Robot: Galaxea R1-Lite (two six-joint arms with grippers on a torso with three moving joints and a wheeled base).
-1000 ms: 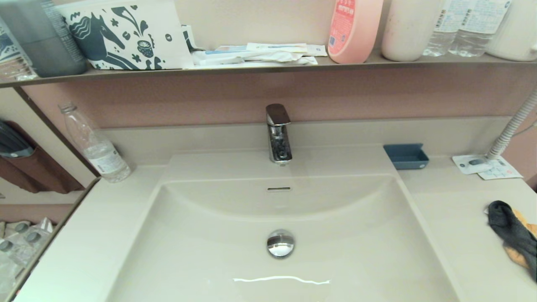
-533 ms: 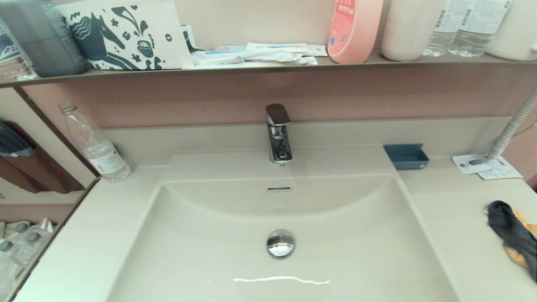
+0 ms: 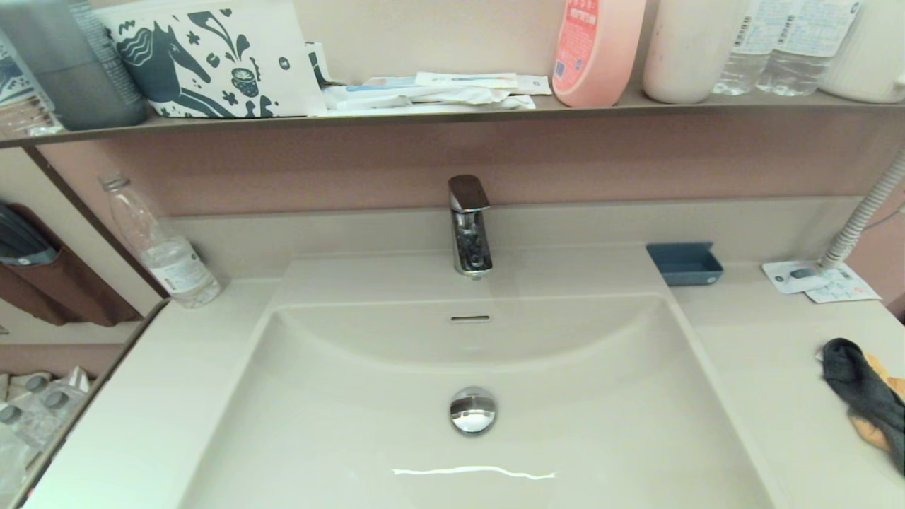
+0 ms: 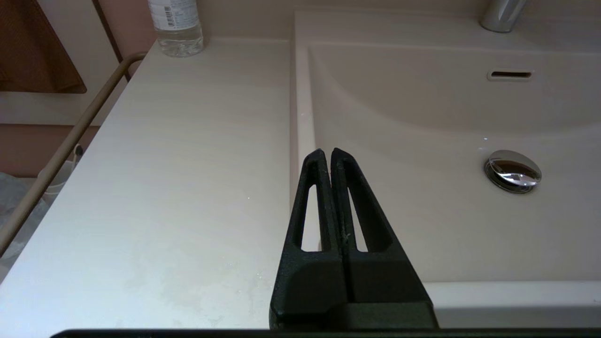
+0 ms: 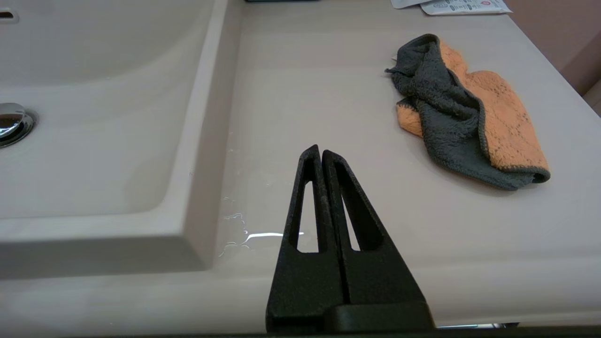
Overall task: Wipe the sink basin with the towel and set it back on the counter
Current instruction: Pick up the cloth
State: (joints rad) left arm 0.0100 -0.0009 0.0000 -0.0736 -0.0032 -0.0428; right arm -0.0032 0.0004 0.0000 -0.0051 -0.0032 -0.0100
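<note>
Right claw (image 5: 321, 152) closed, fingers pressed together, empty, poised over the worktop (image 5: 328, 94) just right of the sink basin (image 5: 94, 141) rim. Left claw (image 4: 326, 155) also closed and empty, above the basin's left rim, where worktop meets basin. Neither arm shows in the head view. Towel (image 5: 462, 110) lies crumpled on the worktop well right of the basin, grey face up with orange showing, apart from the right claw, bare surface between them. In the head view the towel (image 3: 866, 396) is cut off by the frame's right edge. Basin interior open, only the chrome drain plug (image 3: 473, 409) in it. Small water smear on the worktop by the basin's front right corner. Faucet (image 3: 469, 226) behind the basin, blue tray (image 3: 684, 264) back right, water bottle (image 3: 159, 244) back left.
</note>
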